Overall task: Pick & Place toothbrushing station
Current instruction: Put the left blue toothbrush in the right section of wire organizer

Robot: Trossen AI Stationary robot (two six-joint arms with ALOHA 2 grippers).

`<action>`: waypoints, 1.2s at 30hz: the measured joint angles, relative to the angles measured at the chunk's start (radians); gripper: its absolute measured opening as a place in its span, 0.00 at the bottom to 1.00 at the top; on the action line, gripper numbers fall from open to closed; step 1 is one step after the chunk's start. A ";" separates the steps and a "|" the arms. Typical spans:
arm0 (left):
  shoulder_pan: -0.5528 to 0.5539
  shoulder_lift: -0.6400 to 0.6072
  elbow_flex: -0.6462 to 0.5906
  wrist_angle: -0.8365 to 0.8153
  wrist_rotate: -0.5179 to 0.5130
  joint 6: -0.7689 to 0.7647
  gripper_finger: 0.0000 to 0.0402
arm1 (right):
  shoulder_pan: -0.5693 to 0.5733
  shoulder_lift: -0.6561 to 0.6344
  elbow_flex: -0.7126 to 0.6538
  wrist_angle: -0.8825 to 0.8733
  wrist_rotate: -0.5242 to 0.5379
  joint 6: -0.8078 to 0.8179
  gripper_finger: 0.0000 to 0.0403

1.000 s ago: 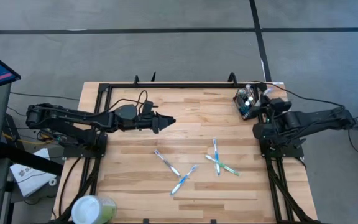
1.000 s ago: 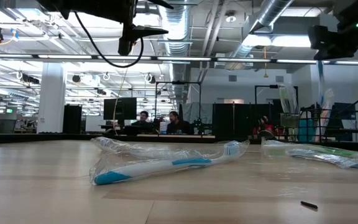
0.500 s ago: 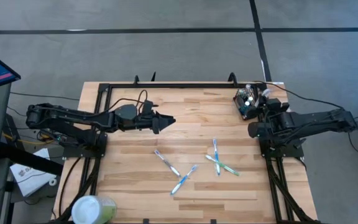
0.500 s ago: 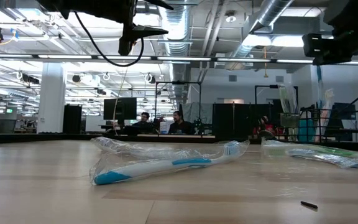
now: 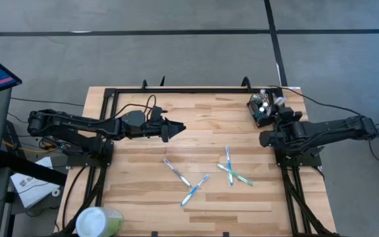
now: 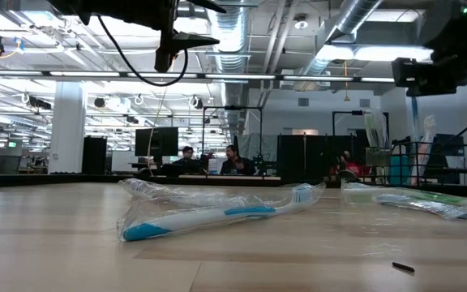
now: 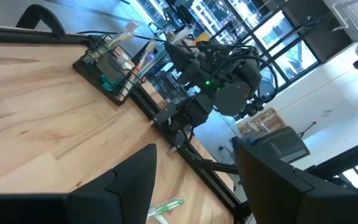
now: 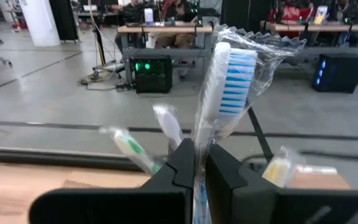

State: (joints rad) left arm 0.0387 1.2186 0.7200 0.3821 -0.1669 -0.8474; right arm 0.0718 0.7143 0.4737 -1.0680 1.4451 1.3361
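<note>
Step in hand: placing. Right gripper (image 8: 196,163), clamped on wrapped brush (image 8: 224,81), sits by station (image 5: 262,107) at upper right of high view, near table's (image 5: 143,191) far right corner. Station already holds several brushes.

Left gripper (image 5: 176,128) hovers left of centre, jaws apart, empty.

Four brushes (image 5: 206,174) lie loose, lower centre.

Next move: likely lower brush into free slot, handle first, then release.

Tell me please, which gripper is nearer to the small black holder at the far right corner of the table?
The right. The right gripper, shut on a wrapped toothbrush, is just beside the black holder. The left gripper hovers open over the table's middle, far off to the holder's left.
</note>
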 joint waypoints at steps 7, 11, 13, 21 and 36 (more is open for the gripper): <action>0.000 0.000 0.000 0.000 0.000 0.002 0.53 | -0.017 0.000 -0.044 0.063 -0.007 0.000 0.02; 0.000 0.000 0.000 0.000 0.000 0.002 0.53 | -0.023 0.000 -0.066 0.092 -0.020 0.000 0.02; 0.000 0.000 0.000 0.000 0.000 0.003 0.53 | -0.022 0.000 -0.079 0.100 -0.052 0.000 0.02; 0.000 -0.001 -0.010 0.001 0.000 0.004 0.53 | -0.030 0.000 -0.091 0.113 -0.059 -0.003 0.02; 0.000 -0.001 -0.033 0.003 -0.003 -0.018 0.53 | -0.069 0.152 -0.090 0.237 -0.131 0.000 0.02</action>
State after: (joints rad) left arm 0.0387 1.2179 0.6868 0.3851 -0.1698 -0.8650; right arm 0.0026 0.8660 0.3835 -0.8310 1.3138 1.3361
